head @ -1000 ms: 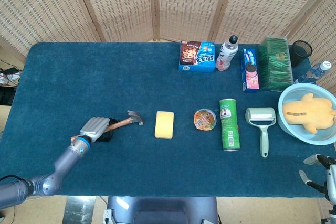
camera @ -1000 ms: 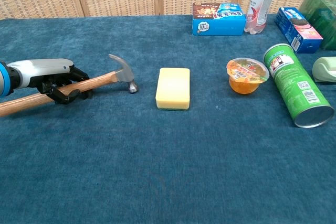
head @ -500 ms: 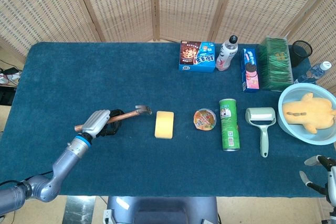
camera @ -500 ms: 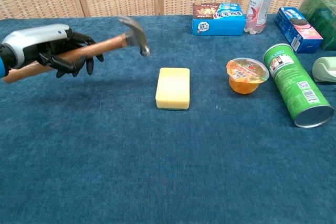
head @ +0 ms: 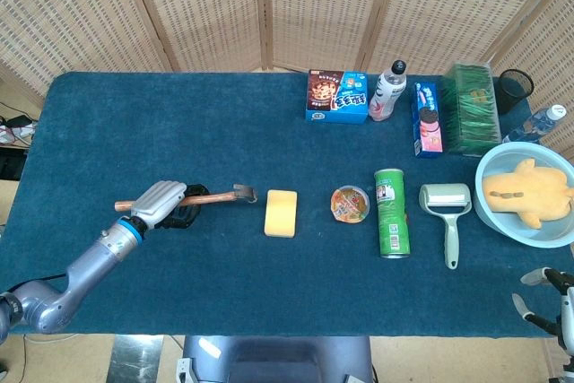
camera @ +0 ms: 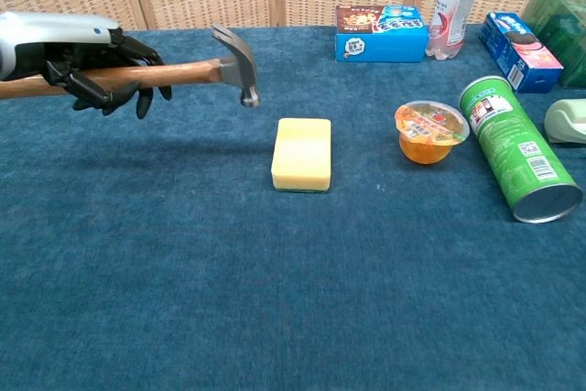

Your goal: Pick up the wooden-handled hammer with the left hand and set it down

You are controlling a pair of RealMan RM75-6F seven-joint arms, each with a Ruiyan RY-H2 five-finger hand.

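One hand, the left (camera: 69, 57), grips the hammer (camera: 197, 66) aloft; it should lower it level, head toward 3 o'clock, short of the sponge (camera: 302, 154).

Yellow sponge (head: 281, 213), jelly cup (head: 350, 204), green can (head: 391, 213) lying flat, lint roller (head: 447, 208)

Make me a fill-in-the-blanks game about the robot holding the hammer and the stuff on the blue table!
1. The left hand grips the wooden-handled hammer by its ____.
2. The hammer's metal head points toward the yellow rectangular ____, lying on the blue table.
3. The tall green snack can is lying on its ____.
4. The round light-blue bowl holds a ____ plush toy.

Missing words: handle; sponge; side; yellow
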